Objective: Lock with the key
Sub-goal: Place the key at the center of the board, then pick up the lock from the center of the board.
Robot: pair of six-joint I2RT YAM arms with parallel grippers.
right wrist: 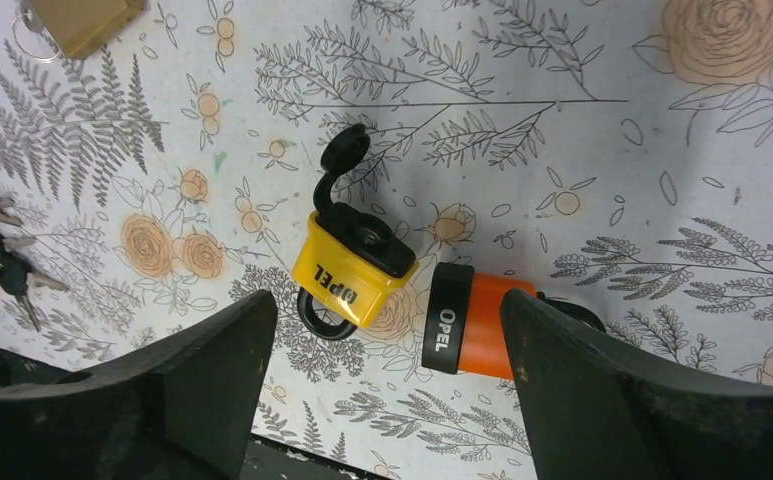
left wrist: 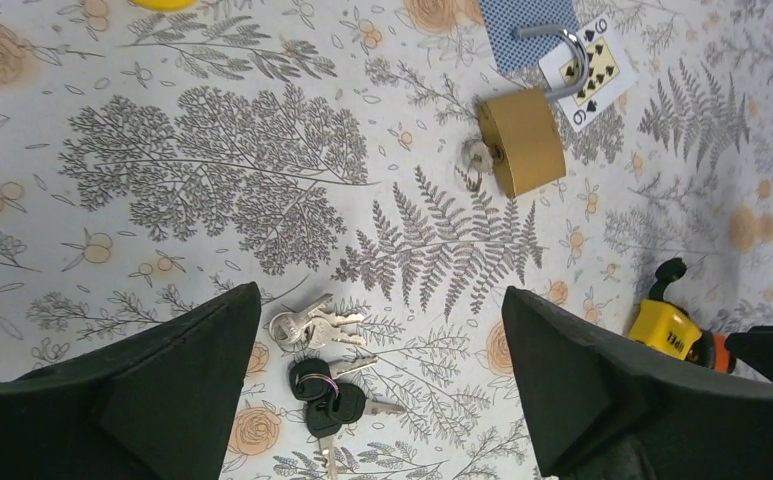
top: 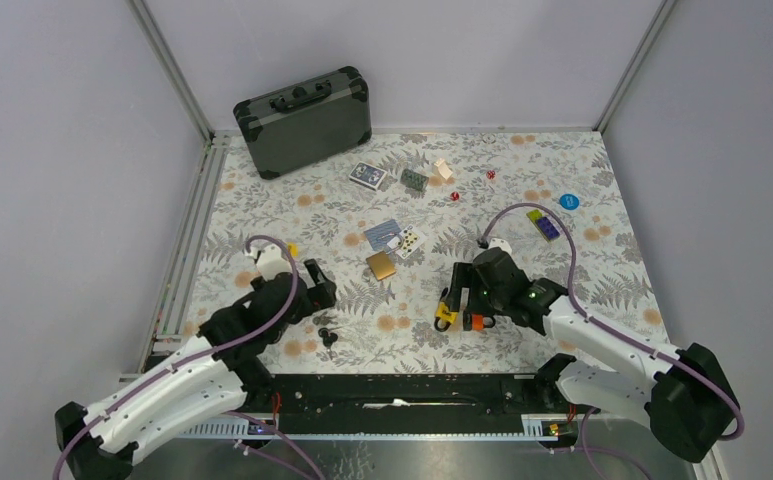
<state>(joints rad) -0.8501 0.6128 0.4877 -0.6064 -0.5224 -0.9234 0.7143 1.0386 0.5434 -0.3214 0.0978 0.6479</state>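
Observation:
A bunch of black-headed keys (left wrist: 324,392) and a ring of small silver keys (left wrist: 307,325) lie on the floral cloth between my left gripper's (left wrist: 380,300) open fingers; the bunch also shows in the top view (top: 326,333). A brass padlock (left wrist: 522,140) lies farther off with its shackle open and a key ring at its keyhole. My right gripper (right wrist: 387,305) is open and hovers over a yellow OPEL padlock (right wrist: 357,270) with its black cap flipped open and an orange OPEL padlock (right wrist: 477,325) beside it. Neither gripper holds anything.
A dark hard case (top: 304,120) stands at the back left. Playing cards (top: 367,175), a green block (top: 414,179), red dice (top: 454,196), a blue disc (top: 569,201) and a purple-yellow brick (top: 543,224) lie across the far cloth. The brass padlock rests by cards (top: 383,233).

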